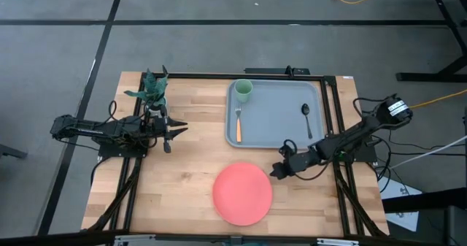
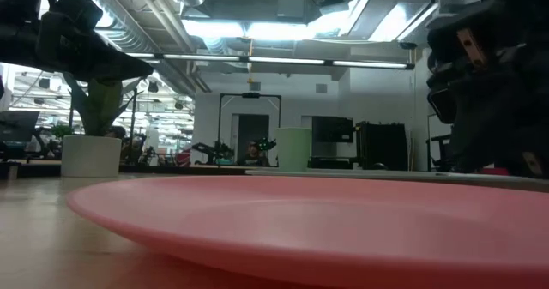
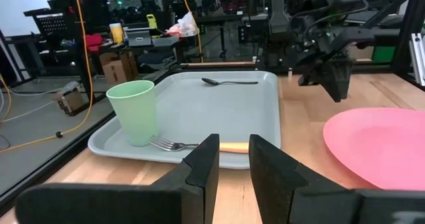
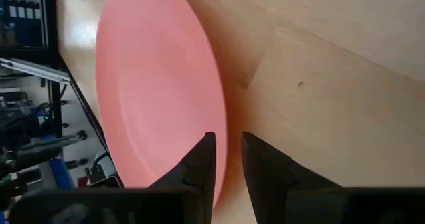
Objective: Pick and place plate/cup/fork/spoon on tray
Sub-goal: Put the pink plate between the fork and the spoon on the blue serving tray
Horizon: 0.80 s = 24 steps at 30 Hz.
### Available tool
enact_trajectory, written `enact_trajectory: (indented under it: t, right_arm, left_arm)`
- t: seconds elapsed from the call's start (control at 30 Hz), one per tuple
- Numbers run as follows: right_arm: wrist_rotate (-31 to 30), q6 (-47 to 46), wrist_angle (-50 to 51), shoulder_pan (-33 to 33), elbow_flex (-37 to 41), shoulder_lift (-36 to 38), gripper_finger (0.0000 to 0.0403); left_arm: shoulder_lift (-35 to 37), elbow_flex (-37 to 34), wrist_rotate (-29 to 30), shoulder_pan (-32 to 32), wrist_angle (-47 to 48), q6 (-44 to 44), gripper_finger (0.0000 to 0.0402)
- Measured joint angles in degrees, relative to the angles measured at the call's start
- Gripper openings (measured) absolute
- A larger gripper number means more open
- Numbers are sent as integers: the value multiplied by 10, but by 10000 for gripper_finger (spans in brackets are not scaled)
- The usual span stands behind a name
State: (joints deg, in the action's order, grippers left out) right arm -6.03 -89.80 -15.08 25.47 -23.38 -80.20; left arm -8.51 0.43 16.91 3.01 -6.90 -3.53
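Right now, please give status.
Right gripper open beside plate, which is off tray. Left gripper open, idle. Nothing in the way.

The tray's middle lies bare between the fork and spoon, with the cup filling one far corner. The right gripper sits low between tray and plate, crowding that gap. A plant figure stands by the left gripper.

High view looks straight down; low view skims tabletop; both share the plate.
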Motion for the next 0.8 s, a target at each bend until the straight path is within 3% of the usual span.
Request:
enact_trajectory:
  t: [0.6,0.8]
  right_arm:
    - [5,2,-147,-1,9,-105,76]
    - [7,2,-156,-1,8,-111,76]
  left_arm:
    - [0,0,0,0,0,0,76]
    - [0,0,0,0,0,0,76]
